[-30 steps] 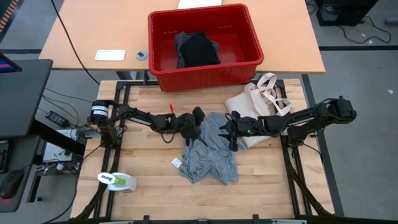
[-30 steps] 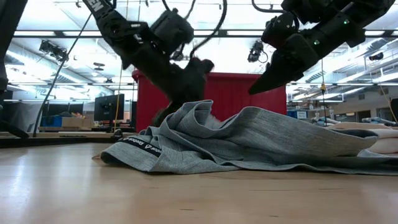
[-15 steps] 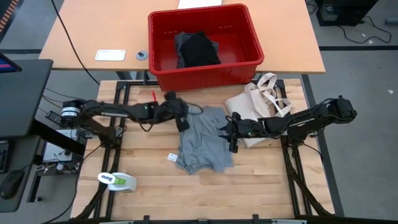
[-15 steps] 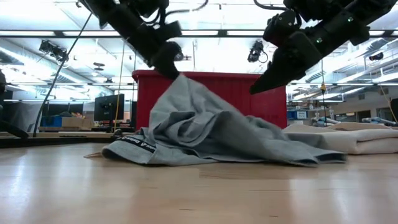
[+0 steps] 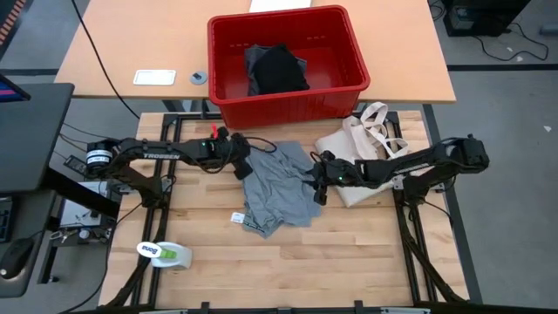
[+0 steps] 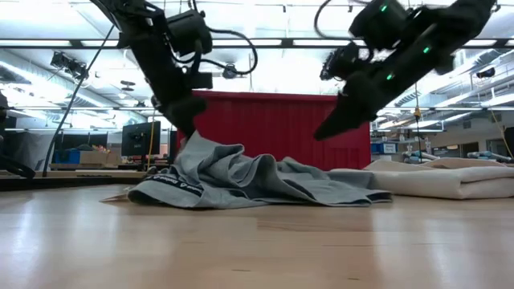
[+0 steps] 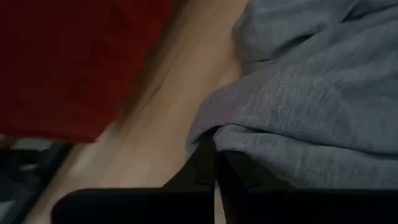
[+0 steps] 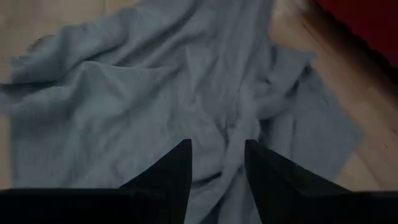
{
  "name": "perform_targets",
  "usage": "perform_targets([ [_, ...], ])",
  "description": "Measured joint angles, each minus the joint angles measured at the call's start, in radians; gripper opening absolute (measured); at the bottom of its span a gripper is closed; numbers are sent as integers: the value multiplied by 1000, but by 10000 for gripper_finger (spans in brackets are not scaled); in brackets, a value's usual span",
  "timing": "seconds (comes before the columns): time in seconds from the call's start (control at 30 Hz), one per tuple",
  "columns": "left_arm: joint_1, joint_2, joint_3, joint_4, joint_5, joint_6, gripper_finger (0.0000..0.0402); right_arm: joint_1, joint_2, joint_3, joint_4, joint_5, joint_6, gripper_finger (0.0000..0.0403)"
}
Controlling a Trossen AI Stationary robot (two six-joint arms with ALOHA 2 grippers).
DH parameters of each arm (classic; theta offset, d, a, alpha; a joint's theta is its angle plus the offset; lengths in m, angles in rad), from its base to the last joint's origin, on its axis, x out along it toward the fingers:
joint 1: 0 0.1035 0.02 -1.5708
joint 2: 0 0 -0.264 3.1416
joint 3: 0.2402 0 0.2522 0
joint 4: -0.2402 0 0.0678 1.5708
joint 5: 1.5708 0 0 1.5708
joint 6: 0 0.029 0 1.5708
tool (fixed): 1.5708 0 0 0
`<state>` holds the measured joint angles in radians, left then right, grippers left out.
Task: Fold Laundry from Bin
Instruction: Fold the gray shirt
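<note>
On the wooden table point(image 5: 209, 262), left end effector point(image 5: 241, 164) pinches the grey T-shirt point(image 5: 279, 187); right end effector point(image 5: 317, 187) hovers parted.

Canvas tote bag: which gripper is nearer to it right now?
Right. The right gripper hovers just beside the tote bag, over the grey T-shirt. The left gripper grips the shirt's far edge.

Soft matt grey cloth T-shirt point(image 5: 277, 185) lies on a smooth wood table point(image 5: 366, 253) beside a glossy red plastic bin point(image 5: 288, 103).
</note>
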<state>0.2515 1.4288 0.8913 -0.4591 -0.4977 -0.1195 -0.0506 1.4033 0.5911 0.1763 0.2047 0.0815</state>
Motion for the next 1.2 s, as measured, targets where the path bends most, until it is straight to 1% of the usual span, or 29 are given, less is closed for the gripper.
perform_targets([
  [0.1, -4, 0, 0, -69, -98, 25, 38, -29, 74, 0, 98, -91, 6, 155],
  [0.17, -1, 0, 0, -136, -117, 24, 64, -36, 128, 0, 185, -161, 27, 155],
  [0.23, 0, 0, 0, -197, -120, 10, 97, -36, 184, 0, 253, -198, 38, 155],
  [0.33, -6, 0, 0, -291, -117, -13, 148, -36, 239, 0, 304, -175, 31, 155],
  [0.43, -32, 0, 0, -341, -112, -32, 193, -36, 246, 0, 318, -85, 27, 155],
  [0.47, -46, -3, 0, -344, -111, -34, 204, -36, 242, 0, 325, -62, 23, 155],
  [0.53, -80, -16, 4, -342, -109, -35, 219, -37, 229, 0, 353, -49, 10, 155],
  [0.6, -126, -20, 16, -304, -110, -14, 225, -37, 225, 1, 401, -74, -7, 155],
  [0.67, -182, -19, 18, -236, -109, 43, 225, -37, 230, 1, 432, -109, -13, 155],
  [0.77, -240, 12, 19, -63, -106, 100, 219, -32, 254, 1, 494, -142, -22, 155],
  [0.9, -240, 120, 18, 104, -82, 159, 203, -5, 317, 2, 570, -122, -59, 155],
  [0.97, -216, 182, 18, 115, -76, 175, 196, 5, 352, 6, 579, -68, -83, 155],
  [1.03, -186, 245, 17, 95, -61, 165, 190, 8, 374, 8, 567, 54, -101, 155],
  [1.1, -159, 289, 16, 68, 7, 129, 185, -3, 382, 8, 568, 175, -104, 155],
  [1.13, -151, 307, 16, 62, 41, 101, 184, -16, 383, 8, 566, 206, -104, 155],
  [1.2, -148, 327, 23, 55, 101, 38, 183, -49, 382, 9, 565, 194, -104, 155],
])
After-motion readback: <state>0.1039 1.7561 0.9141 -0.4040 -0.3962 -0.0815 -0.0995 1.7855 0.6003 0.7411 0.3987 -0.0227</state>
